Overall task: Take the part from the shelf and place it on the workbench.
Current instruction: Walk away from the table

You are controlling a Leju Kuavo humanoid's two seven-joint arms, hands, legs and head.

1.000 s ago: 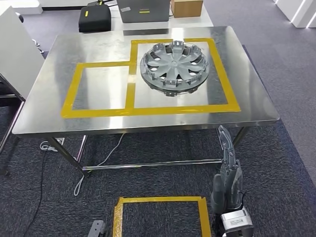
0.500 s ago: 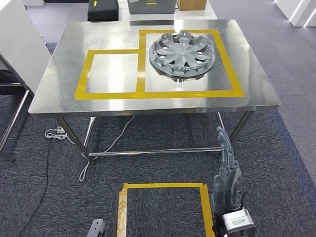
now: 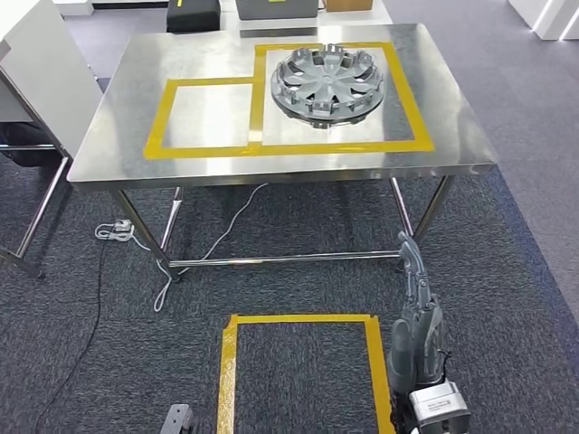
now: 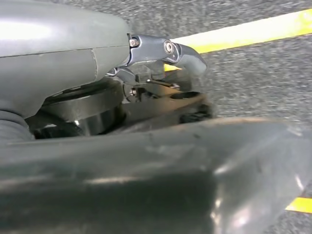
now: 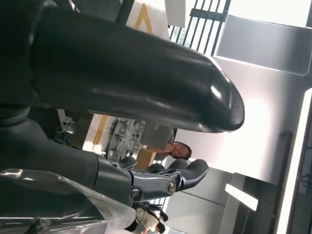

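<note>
The part, a grey wheel cover, lies flat on the steel workbench, inside the larger yellow-taped rectangle at its far right. It also appears small in the right wrist view as the wheel cover. My right hand hangs low at the lower right, well short of the bench, fingers straight and close together, holding nothing. The right hand looms large and dark in its wrist view. My left hand hangs over the carpet with nothing in it.
A yellow-taped square marks the carpet in front of me. Cables trail under the bench's left end. A white table stands at the left. A black bag sits behind the bench. A person is far off.
The whole picture has shifted: the camera moved, so the bench sits higher and farther away, with more carpet and floor square showing. The wheel cover stays put; my right hand still hangs.
</note>
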